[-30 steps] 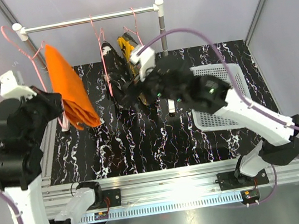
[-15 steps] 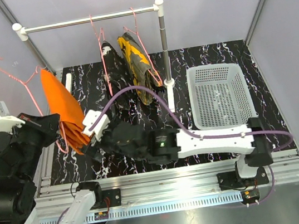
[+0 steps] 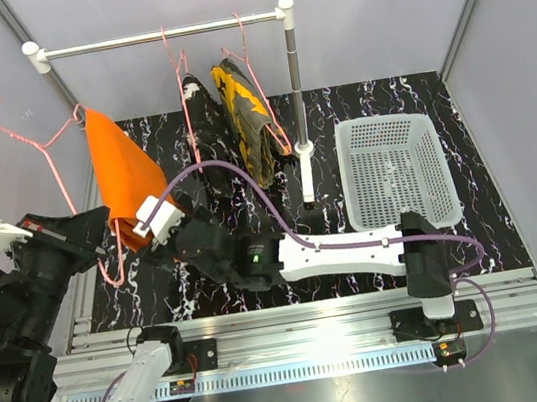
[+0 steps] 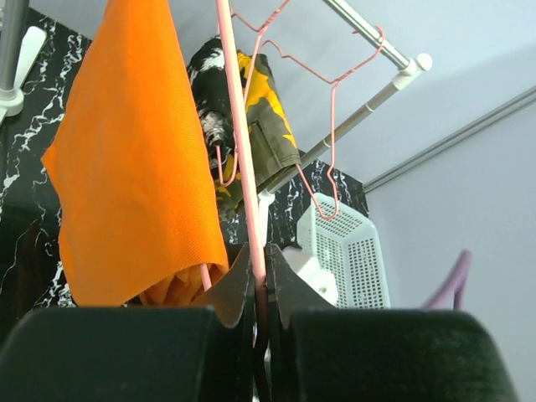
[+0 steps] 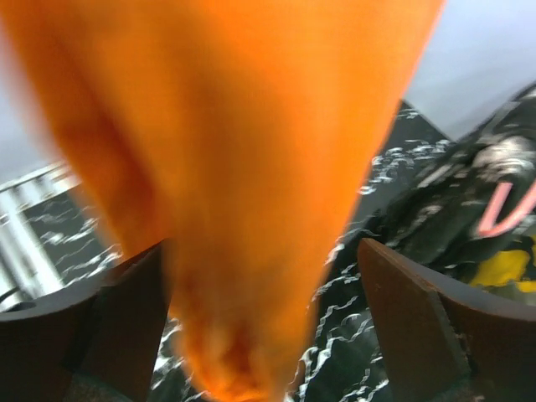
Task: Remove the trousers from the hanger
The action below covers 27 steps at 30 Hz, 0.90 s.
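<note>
My left gripper (image 3: pixel 98 226) is shut on the sloping shoulder of a pink wire hanger (image 3: pixel 50 158), off the rail at the left; the wire runs between its fingers in the left wrist view (image 4: pixel 260 272). The bright orange trousers (image 3: pixel 122 182) hang folded over that hanger (image 4: pixel 239 126) and show in the left wrist view (image 4: pixel 134 176). My right gripper (image 3: pixel 149 237) is open, with the orange trousers' (image 5: pixel 251 193) lower end between its fingers (image 5: pixel 410 310). The black speckled trousers (image 3: pixel 198 105) and the camouflage trousers (image 3: pixel 248 118) hang on pink hangers on the rail (image 3: pixel 158 35).
A white perforated basket (image 3: pixel 391 170) stands on the black marbled table (image 3: pixel 257 258) at the right. The rail's right post (image 3: pixel 296 96) stands between the hanging garments and the basket. Grey walls close the back and sides.
My left arm has pulled the hanger with the orange trousers a little toward the front. My right arm has swung from the rail across to the orange trousers' lower end.
</note>
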{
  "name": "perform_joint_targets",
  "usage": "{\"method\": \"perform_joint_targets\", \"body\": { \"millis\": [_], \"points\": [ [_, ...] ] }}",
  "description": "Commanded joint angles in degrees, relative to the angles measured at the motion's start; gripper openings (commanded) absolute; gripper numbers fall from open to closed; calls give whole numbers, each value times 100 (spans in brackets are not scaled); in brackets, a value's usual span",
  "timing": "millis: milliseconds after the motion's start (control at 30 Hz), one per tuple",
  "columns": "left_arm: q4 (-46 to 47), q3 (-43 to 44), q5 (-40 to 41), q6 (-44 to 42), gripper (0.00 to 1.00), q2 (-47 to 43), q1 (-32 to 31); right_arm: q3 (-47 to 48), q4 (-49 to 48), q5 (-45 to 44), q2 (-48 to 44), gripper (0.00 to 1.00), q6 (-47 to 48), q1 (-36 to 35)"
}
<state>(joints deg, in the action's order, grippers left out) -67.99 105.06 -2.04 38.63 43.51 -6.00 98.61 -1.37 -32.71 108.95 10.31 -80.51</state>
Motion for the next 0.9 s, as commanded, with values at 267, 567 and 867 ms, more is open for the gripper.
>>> {"method": "perform_joint_targets", "body": {
  "millis": [267, 567, 867],
  "points": [
    [1464, 498, -323, -207, 0, 9, 2, -61, -759, -60, -225, 80, 401, 220],
    [1499, 428, -560, -189, 0, 26, 2, -96, -1594, 1160, -514, 80, 174, 229],
    [1314, 402, -692, -330, 0, 44, 2, 395, -1631, 959, -453, 48, 893, 229]
  ]
}}
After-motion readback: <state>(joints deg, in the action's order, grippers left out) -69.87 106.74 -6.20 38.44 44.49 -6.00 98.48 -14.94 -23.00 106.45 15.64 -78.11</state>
